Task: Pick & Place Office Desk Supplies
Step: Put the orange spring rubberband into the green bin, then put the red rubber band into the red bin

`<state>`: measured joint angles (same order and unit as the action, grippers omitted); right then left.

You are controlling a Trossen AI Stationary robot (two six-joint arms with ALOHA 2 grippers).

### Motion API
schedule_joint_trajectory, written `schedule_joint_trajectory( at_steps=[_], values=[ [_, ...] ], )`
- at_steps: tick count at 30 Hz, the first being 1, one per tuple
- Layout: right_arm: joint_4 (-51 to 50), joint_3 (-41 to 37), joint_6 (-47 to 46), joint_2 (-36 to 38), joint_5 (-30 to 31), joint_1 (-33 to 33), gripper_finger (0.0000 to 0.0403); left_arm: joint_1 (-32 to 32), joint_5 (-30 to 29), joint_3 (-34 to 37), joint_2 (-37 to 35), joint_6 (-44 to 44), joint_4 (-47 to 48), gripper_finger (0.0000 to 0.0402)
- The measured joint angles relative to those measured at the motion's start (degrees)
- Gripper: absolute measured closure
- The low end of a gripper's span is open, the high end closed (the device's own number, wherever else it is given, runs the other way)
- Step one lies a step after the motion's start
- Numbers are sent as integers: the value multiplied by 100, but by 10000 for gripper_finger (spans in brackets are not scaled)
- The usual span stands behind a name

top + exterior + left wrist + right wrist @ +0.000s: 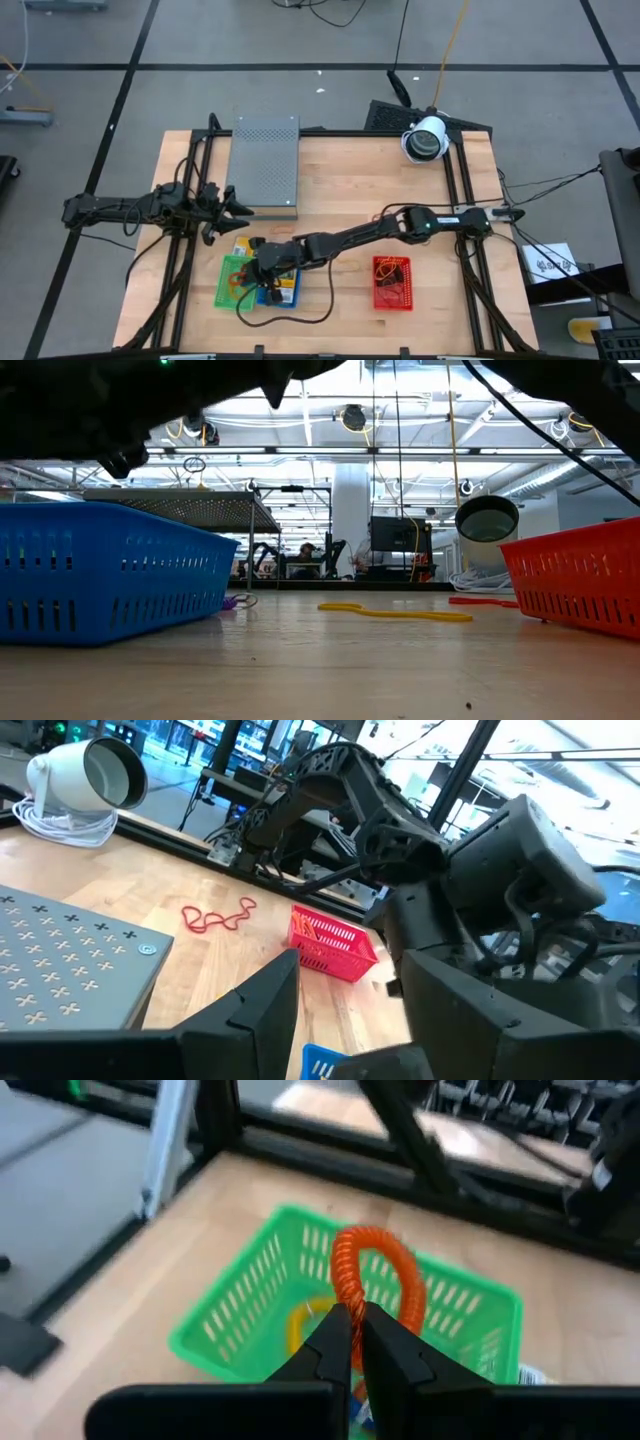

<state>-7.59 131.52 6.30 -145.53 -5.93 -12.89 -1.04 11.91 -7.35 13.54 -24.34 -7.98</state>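
Observation:
My right gripper reaches across the table and hovers over the green basket, shut on an orange coiled loop. In the high view this gripper is above the green basket and the blue basket. Something yellow lies in the green basket. A red rubber band lies loose on the wood. A yellow band lies flat on the table too. My left gripper waits open at the table's left, beside the grey perforated box. My right gripper pinches the orange coiled loop between its two fingers at one spot on the coil. The fingers slant downward, coming from the table's right side. The rest of the loop arcs out beyond the fingertips, clear of the green basket below.
A red basket stands right of the blue one, with bands inside. A white camera sits at the far right on its coiled cable. Black frame rails run along the table's left and right sides.

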Motion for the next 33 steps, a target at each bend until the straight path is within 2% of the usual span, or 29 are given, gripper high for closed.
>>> schedule_joint_trajectory(
  at_steps=[11, 23, 33],
  values=[
    [-48, -17, 341, -164, 304, 50, 390, 2, -1, 0, 0, 0, 5, 215],
    [-153, -13, 341, -160, 310, 55, 314, 2, -1, 0, 0, -1, 3, 215],
    [-221, -13, 278, -156, 313, 25, 294, 2, -1, 0, 0, 2, 3, 215]
  ],
)
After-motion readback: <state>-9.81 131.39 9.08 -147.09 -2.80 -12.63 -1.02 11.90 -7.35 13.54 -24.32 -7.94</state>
